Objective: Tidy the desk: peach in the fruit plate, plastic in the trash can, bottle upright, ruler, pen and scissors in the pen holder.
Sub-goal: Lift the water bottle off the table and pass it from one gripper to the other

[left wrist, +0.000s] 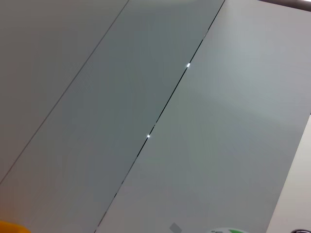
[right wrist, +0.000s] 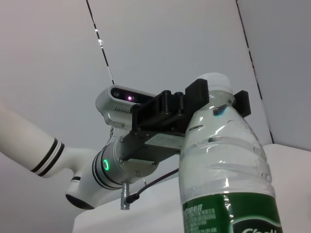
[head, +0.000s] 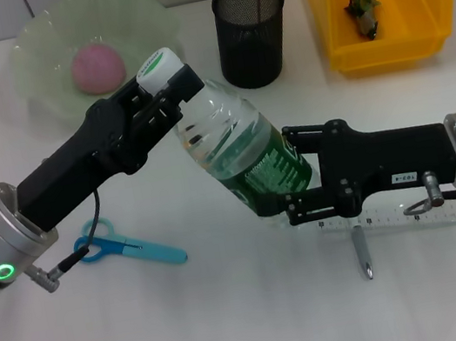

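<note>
The bottle (head: 231,135) hangs tilted above the desk (head: 238,328), cap toward the fruit plate (head: 38,45). My left gripper (head: 172,92) is shut on its neck just under the white cap. My right gripper (head: 299,171) is shut on its green-labelled lower body. The right wrist view shows the bottle (right wrist: 228,160) close up with the left gripper (right wrist: 218,99) clamped at the neck. The peach (head: 98,68) lies in the fruit plate. The scissors (head: 126,246) lie under my left arm. The ruler (head: 396,220) and pen (head: 363,257) lie below my right arm. Crumpled plastic (head: 364,14) sits in the trash can (head: 392,49).
The pen holder (head: 252,32) stands at the back centre, between the fruit plate and the trash can, and no item shows above its rim. The left wrist view shows mostly ceiling, with the bottle cap (left wrist: 226,230) at its edge.
</note>
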`<action>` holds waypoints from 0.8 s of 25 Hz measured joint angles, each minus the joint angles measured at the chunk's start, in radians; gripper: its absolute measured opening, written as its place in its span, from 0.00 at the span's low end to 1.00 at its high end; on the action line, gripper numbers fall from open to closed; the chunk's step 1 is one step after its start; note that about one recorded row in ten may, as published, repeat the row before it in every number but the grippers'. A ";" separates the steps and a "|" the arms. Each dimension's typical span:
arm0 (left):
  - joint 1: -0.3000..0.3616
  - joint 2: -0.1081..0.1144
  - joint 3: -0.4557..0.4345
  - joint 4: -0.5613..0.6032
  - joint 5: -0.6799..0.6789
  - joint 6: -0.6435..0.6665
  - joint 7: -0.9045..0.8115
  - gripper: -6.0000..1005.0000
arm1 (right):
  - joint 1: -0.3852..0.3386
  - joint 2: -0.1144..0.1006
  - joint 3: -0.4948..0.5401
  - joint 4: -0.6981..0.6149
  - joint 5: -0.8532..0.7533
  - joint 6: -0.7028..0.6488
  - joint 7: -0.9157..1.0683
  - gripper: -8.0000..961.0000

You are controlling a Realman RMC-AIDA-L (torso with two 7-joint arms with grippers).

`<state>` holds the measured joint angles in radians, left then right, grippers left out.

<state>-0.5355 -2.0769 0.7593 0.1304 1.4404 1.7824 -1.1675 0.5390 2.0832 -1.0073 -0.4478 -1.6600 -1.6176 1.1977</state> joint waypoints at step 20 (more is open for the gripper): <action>-0.001 0.001 0.000 0.000 0.002 -0.007 0.000 0.44 | 0.007 0.000 -0.005 -0.006 0.000 0.025 0.003 0.87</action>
<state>-0.5370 -2.0757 0.7592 0.1304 1.4419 1.7759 -1.1673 0.5460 2.0831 -1.0124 -0.4539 -1.6599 -1.5929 1.2006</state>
